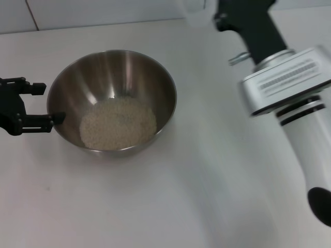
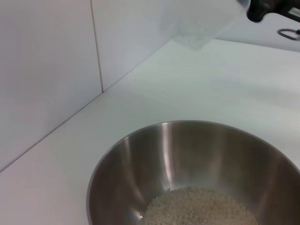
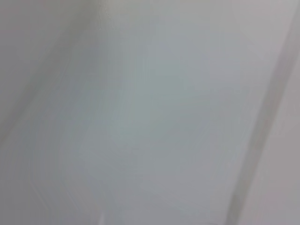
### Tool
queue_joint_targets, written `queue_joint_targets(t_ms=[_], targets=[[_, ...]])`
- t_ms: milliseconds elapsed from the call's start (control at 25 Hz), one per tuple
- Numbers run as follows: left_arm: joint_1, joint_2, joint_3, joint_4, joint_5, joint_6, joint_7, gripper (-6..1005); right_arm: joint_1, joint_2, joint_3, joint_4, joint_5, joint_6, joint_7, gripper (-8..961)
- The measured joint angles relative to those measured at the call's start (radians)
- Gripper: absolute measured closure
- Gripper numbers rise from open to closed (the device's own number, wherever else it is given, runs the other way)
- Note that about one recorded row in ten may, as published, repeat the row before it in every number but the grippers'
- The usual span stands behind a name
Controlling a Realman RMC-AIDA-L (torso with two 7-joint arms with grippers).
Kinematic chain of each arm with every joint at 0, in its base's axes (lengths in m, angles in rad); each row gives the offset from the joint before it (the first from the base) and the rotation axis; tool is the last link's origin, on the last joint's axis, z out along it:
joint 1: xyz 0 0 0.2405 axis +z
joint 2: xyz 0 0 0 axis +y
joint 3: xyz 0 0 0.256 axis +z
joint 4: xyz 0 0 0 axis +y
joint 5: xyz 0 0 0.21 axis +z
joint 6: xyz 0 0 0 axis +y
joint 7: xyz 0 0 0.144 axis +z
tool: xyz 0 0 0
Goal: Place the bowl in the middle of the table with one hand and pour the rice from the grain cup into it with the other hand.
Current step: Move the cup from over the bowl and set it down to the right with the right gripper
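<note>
The steel bowl (image 1: pixel 111 82) stands on the white table (image 1: pixel 170 196), left of its middle. The rice (image 1: pixel 118 124) lies in a pale heap on its bottom. The left wrist view shows the bowl (image 2: pixel 187 159) and rice (image 2: pixel 201 206) from close by. My left gripper (image 1: pixel 50 103) is open at the bowl's left rim, one finger (image 1: pixel 44 120) touching or nearly touching the wall. My right gripper (image 1: pixel 218 18) is at the far edge, shut on the translucent grain cup (image 1: pixel 195 13). The cup (image 2: pixel 199 23) is held above the table beyond the bowl, and I see no rice in it.
A white tiled wall (image 2: pixel 47 70) runs along the far side of the table. My right arm's white and black forearm (image 1: pixel 289 88) crosses the right part of the head view. The right wrist view shows only a blurred pale surface (image 3: pixel 140 117) with two darker slanting bands.
</note>
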Motion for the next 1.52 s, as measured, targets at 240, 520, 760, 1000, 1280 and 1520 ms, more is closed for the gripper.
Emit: queue_joint_targets(t_ms=[240, 520, 760, 1000, 1280, 1520], targets=[[0.001, 0.0, 0.001, -0.001, 0.0, 0.0, 0.001, 203, 0.035, -0.011, 0.074, 0.227, 0.017, 0.077, 0.437, 945], [0.0, -0.004, 0.005, -0.006, 0.0, -0.003, 0.003, 204, 0.164, -0.01, 0.005, 0.436, -0.029, 0.272, 0.713, 941], [-0.001, -0.005, 0.007, -0.007, 0.0, -0.01, 0.004, 204, 0.196, -0.011, -0.021, 0.44, -0.13, 0.388, 0.775, 939], [-0.002, -0.005, 0.007, -0.008, 0.0, -0.011, 0.004, 203, 0.208, -0.006, -0.021, 0.434, -0.175, 0.448, 0.797, 936], [-0.003, -0.005, 0.007, -0.009, 0.0, -0.011, 0.004, 203, 0.17, -0.004, -0.022, 0.407, -0.178, 0.46, 0.805, 932], [0.001, -0.005, 0.007, -0.01, 0.0, -0.011, 0.003, 204, 0.059, -0.01, -0.016, 0.327, -0.179, 0.431, 0.808, 728]])
